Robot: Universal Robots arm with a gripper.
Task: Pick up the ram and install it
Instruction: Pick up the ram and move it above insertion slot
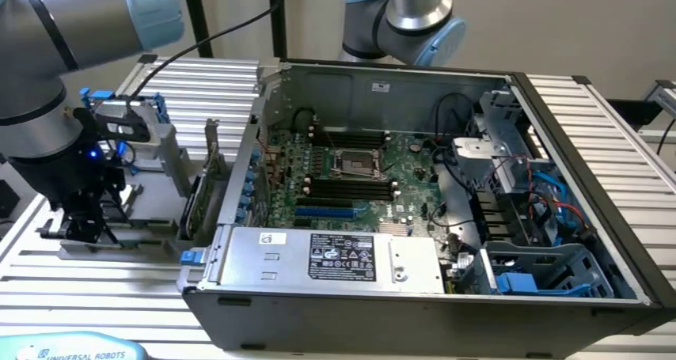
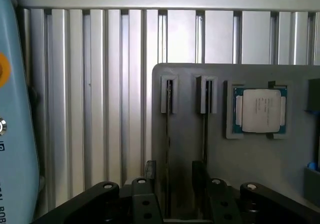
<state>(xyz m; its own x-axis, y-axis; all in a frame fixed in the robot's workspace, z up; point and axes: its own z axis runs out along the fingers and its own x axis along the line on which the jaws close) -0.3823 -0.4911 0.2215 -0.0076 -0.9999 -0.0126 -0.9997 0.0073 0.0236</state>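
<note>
Two thin sticks stand on edge in parallel grooves of a gray holder (image 2: 250, 169): the ram (image 2: 168, 134) and, just beside it, a second stick (image 2: 205, 134). Each is seen edge-on, its long axis running along the holder from a slotted end bracket toward the gripper (image 2: 174, 171). The jaws stand apart, with a black finger (image 2: 150, 168) on either side of the ram, a gap showing and nothing clamped. From the wrist, the holder also shows a square silver processor (image 2: 260, 110) lying flat in its own recess, apart from the grooves. The exterior view gives the wider scene. From its left, the gripper (image 1: 90, 217) points down over the holder (image 1: 142, 245) on the ribbed aluminium table (image 1: 211, 83), and an upright card (image 1: 208, 170) stands just beside the open computer case (image 1: 423, 305). Inside the case lies the motherboard (image 1: 407, 158) with black memory slots (image 1: 343, 187), and a boxed power supply (image 1: 328, 257) sits nearer the camera.
</note>
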